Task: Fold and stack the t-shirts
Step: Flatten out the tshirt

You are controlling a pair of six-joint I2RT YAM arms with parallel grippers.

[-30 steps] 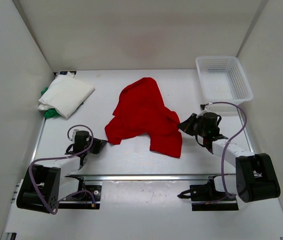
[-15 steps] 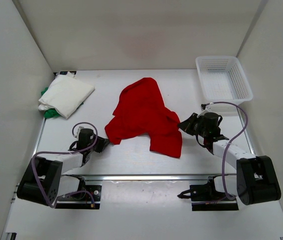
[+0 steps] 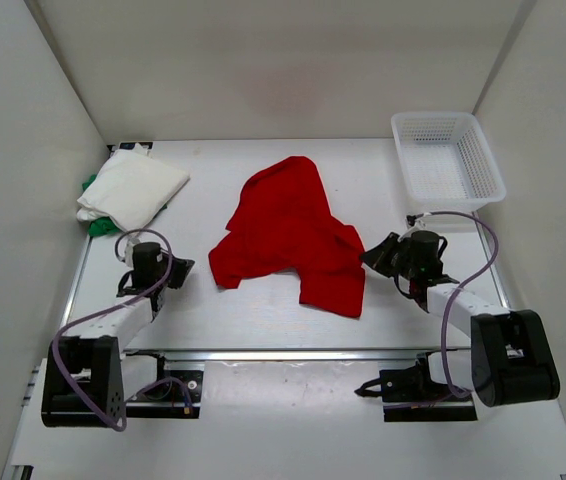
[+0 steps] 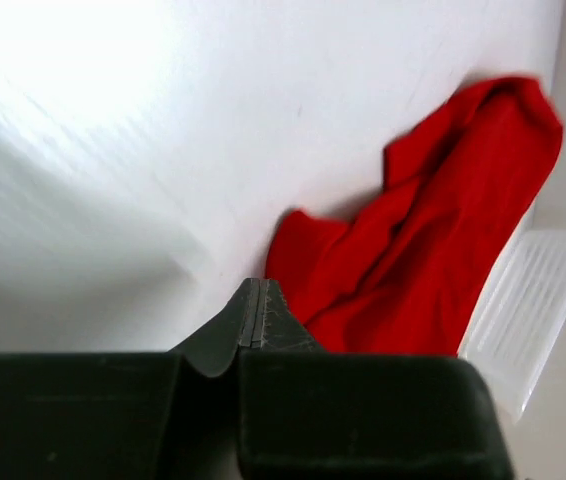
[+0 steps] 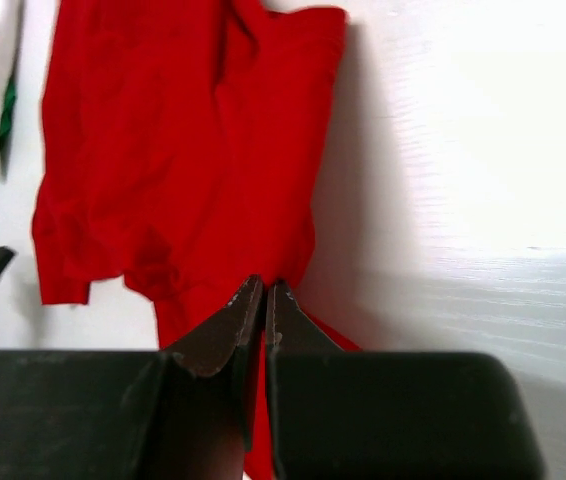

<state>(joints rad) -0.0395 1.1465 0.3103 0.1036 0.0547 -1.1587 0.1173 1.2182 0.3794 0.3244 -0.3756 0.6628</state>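
**Red shirt lies crumpled mid-table, both end effectors closed**

The crumpled red cloth t-shirt (image 3: 288,232) lies unfolded in the middle of the white table (image 3: 263,320), bunched into ridges with its lower corners splayed toward the arms. At the far left, a folded white cloth t-shirt (image 3: 133,190) lies on top of a bright green cloth t-shirt (image 3: 99,227), of which only the edges show. The white plastic mesh basket (image 3: 448,158) stands in the far right corner, well apart from the shirts.

The left end effector (image 4: 253,298) has its fingers pressed together and holds nothing. It sits low over bare table, near the red shirt's left corner but apart from it. The right end effector (image 5: 263,292) is closed too, with its tips at the shirt's right edge. The fingers pinch the fabric there.

By the look of it, the red shirt is light, limp and easily dragged, so it will sag and fold on itself when lifted. It looks best taken at two spread points, the left corner and the right edge already held. The left fingers would need to open first and pinch the edge low against the table.
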